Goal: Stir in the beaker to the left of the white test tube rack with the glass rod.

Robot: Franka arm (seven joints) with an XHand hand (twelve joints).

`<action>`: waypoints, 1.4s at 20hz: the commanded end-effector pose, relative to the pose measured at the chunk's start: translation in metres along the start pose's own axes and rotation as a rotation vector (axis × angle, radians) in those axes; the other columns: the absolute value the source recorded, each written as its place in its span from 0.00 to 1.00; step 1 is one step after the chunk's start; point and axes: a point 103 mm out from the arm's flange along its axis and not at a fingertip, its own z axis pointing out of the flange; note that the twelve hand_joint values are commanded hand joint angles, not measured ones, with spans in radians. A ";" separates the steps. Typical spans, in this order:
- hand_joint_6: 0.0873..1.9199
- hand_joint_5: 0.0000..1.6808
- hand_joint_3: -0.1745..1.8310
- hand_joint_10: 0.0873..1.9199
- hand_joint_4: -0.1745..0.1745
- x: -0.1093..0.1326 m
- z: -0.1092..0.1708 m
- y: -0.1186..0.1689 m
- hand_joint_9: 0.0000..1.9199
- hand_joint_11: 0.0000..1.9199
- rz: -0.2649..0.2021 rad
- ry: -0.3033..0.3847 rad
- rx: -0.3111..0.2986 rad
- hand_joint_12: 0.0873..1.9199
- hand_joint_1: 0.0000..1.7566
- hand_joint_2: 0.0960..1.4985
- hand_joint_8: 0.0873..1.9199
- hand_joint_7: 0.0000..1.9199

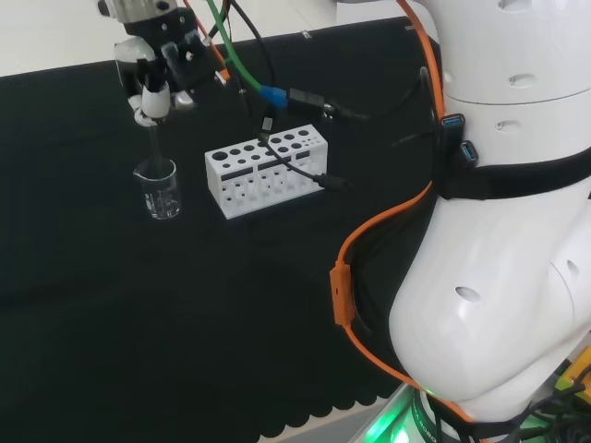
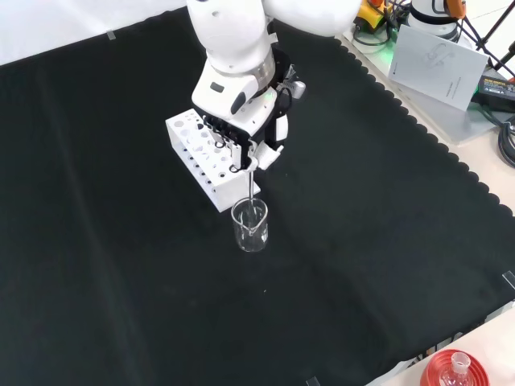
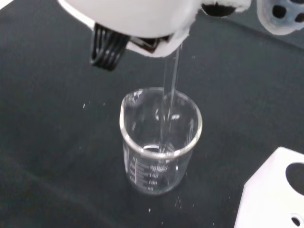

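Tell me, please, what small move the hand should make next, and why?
Probably begin a small circular stir. The hand holds the glass rod upright, its lower end already inside the beaker near the bottom, beside the white test tube rack.

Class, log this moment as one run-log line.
phase: stirring | robot hand: shut on thin clear glass rod | rod tip: inside clear glass beaker | white test tube rack: beside beaker
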 end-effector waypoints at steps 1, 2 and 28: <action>0.46 0.70 0.52 0.00 0.00 -0.003 0.007 0.002 0.99 0.81 0.014 -0.003 0.003 0.38 0.68 0.36 0.11 0.90; 0.46 0.70 0.52 0.00 0.00 -0.007 0.008 0.001 0.99 0.81 0.021 -0.003 0.004 0.38 0.68 0.36 0.11 0.90; 0.46 0.70 0.52 0.00 0.00 0.019 -0.014 0.018 0.99 0.81 -0.026 -0.013 -0.025 0.38 0.68 0.36 0.11 0.90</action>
